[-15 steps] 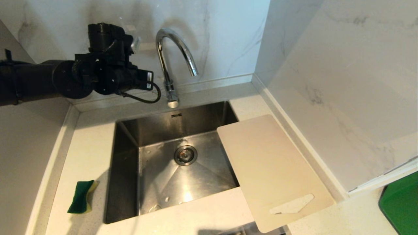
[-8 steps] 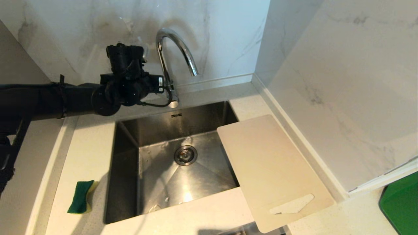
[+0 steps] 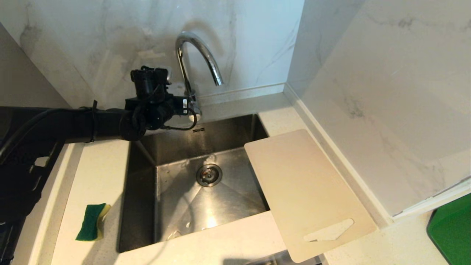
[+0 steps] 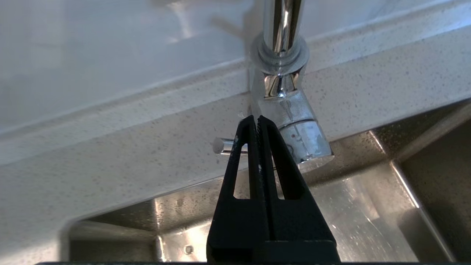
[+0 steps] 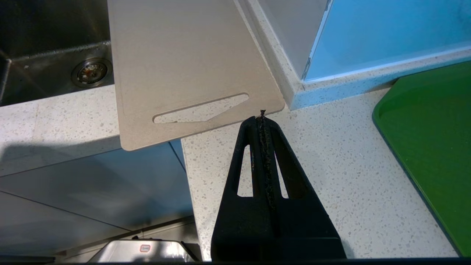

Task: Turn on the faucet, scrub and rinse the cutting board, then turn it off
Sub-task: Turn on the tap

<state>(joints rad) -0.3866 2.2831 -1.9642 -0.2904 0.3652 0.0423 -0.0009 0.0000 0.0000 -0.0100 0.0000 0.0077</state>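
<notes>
The chrome gooseneck faucet (image 3: 198, 55) stands behind the sink, with no water showing at its spout. Its thin side lever (image 4: 222, 145) sticks out from the base (image 4: 294, 125). My left arm (image 3: 73, 125) reaches in from the left. My left gripper (image 4: 256, 118) is shut and empty, its tips just in front of the lever next to the base. The pale beige cutting board (image 3: 307, 191) lies flat on the counter right of the sink, overhanging the sink's right edge and the counter front. My right gripper (image 5: 262, 117) is shut and empty, hovering by the cutting board's (image 5: 176, 55) handle end.
A green and yellow sponge (image 3: 92, 222) lies on the counter left of the steel sink (image 3: 141, 206). A green tray (image 3: 450, 232) sits at the far right. Marble walls close in behind the faucet and along the right side.
My left arm has dropped and swung right, from beside the faucet's upper neck down to its base and lever. The board, the sponge and the right gripper have not moved.
</notes>
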